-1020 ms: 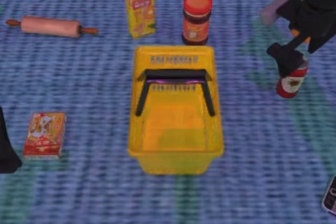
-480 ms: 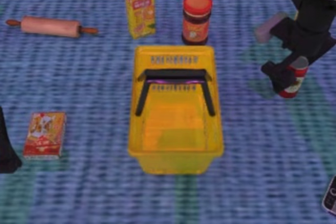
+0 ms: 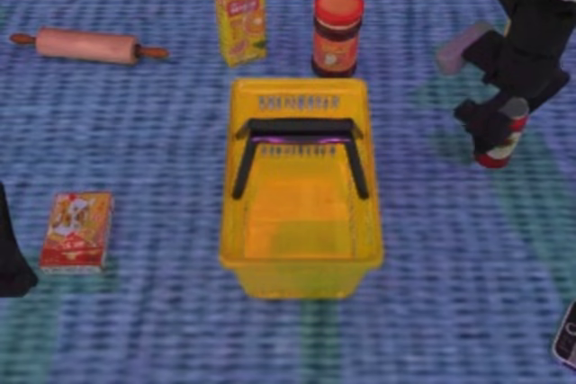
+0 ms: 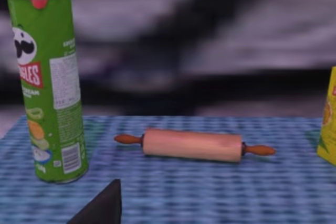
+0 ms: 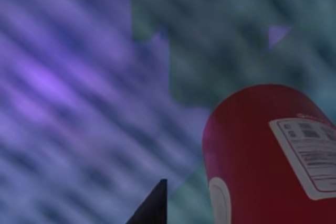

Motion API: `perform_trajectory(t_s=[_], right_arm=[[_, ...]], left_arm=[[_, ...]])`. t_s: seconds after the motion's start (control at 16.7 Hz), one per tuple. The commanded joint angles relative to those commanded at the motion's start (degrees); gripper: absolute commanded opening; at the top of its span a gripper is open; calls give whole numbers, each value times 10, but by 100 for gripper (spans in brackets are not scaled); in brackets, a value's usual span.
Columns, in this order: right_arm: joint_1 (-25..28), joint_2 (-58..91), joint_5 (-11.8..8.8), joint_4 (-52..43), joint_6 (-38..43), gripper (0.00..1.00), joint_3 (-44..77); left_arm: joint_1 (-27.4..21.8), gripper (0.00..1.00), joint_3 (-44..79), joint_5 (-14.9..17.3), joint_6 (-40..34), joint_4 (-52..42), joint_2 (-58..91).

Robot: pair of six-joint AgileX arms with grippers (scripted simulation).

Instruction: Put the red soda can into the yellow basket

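Right arm reaching down at the worktop's right side, right tool [image 3: 493,123] against the upright red soda can [image 3: 500,143] — grip state unclear, yellow basket [image 3: 301,263] well apart at centre, left arm parked at left edge.

Right tool [image 3: 493,123] hides much of the red soda can [image 3: 500,143] (top view)

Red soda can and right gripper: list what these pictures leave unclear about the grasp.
- Top view: the right gripper covers much of the red soda can, so finger contact is hidden.
- Right wrist view: the can is cut off by the frame edge; only one dark fingertip shows, so open or shut cannot be told.
- Left wrist view: shows neither the can nor the yellow basket.
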Motion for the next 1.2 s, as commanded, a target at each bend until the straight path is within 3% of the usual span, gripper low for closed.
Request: perform_trajectory(t_s=[0.42,1.02,1.2], right_arm=[[0,0,0,0,0,2,0],[-2,-1,0,0,1,0,0],[4,-5,-23,35,10,0,-10]], left_arm=[[0,100,0,0,0,0,0],[0,100,0,0,0,0,0],[0,100,0,0,0,0,0]])
